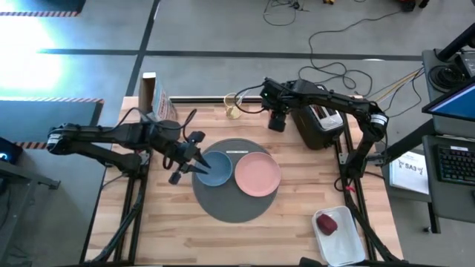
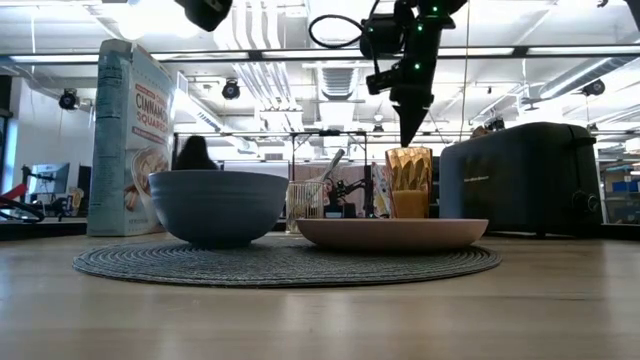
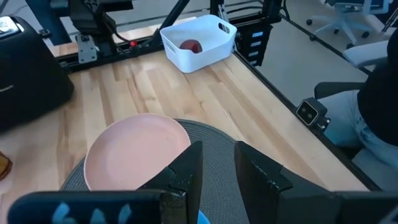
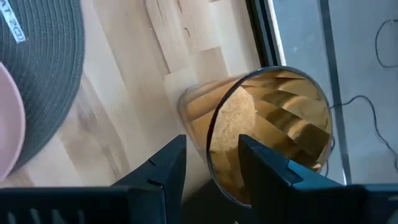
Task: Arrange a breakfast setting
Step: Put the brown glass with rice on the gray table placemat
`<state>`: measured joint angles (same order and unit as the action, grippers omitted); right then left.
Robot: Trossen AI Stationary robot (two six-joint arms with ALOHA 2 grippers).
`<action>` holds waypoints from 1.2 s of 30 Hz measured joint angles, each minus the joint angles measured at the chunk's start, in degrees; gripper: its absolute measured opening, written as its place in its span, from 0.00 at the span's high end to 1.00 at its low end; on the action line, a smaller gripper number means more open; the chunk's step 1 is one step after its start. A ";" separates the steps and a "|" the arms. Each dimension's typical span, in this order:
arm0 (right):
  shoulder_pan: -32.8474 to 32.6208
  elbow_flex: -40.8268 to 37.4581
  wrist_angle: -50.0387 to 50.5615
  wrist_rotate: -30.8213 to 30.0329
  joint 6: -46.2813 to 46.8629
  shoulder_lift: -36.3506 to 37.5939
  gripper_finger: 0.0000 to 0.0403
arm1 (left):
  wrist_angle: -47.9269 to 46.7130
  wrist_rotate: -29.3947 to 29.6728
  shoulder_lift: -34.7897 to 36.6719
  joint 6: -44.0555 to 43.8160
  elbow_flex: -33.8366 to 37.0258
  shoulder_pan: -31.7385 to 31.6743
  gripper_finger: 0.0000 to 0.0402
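Grey mat: we see the large round dark-grey woven mat mid-table, carrying the small blue bowl and pink plate side by side.
Left gripper: over the bowl's rim, fingers slightly parted, nothing pinched.
Right gripper: above the ribbed amber tumbler, fingers parted, not touching it.
Red apple: inside the white rectangular tray, well apart from the mat.
Black toaster: beside the right arm.
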<state>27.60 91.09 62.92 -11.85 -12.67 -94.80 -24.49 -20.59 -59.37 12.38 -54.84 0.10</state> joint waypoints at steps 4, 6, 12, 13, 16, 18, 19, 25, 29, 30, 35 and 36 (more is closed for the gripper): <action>1.14 -1.08 -2.26 0.21 0.33 -0.02 0.67 | 0.00 -1.01 0.98 0.48 0.86 -0.53 0.81; 1.61 -1.51 -2.91 0.76 0.84 -0.02 0.67 | -0.07 -1.45 1.51 0.46 1.33 -0.61 0.81; 2.46 -2.81 -4.08 1.95 1.65 -0.04 0.67 | 0.05 -1.45 2.94 0.46 2.12 -0.71 0.81; 2.59 -3.13 -4.31 2.00 1.71 -0.04 0.67 | 0.00 -1.45 2.95 0.46 2.15 -0.75 0.81; 2.64 -3.54 -4.66 2.00 1.70 -0.04 0.67 | 0.00 -1.45 2.95 0.46 2.15 -0.75 0.81; 2.64 -3.56 -5.02 2.00 1.65 -0.04 0.67 | 0.00 -1.45 2.93 0.46 2.15 -0.75 0.81; 2.64 -3.56 -5.00 2.00 1.68 -0.04 0.67 | 0.00 -1.45 2.91 0.46 2.15 -0.75 0.81; 2.73 -3.58 -4.97 2.82 1.06 -0.04 0.73 | 0.00 -1.45 2.90 0.46 2.15 -0.75 0.81; 3.09 -3.58 -5.08 7.99 0.84 -0.04 0.83 | -0.02 -1.45 2.82 0.46 2.15 -0.75 0.81; 3.09 -3.58 -5.08 8.22 0.80 -0.04 0.85 | -0.03 -1.45 2.80 0.46 2.15 -0.75 0.81; 3.25 -3.58 -5.05 8.33 0.04 -0.04 0.93 | -0.03 -1.45 2.80 0.46 2.15 -0.75 0.81; 3.38 -3.58 -5.05 8.45 -0.03 -0.04 0.94 | 0.00 -1.45 2.80 0.46 2.15 -0.75 0.81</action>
<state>30.98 87.50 57.87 -3.39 -12.70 -94.85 -24.49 -22.04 -56.58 12.84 -52.69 -0.64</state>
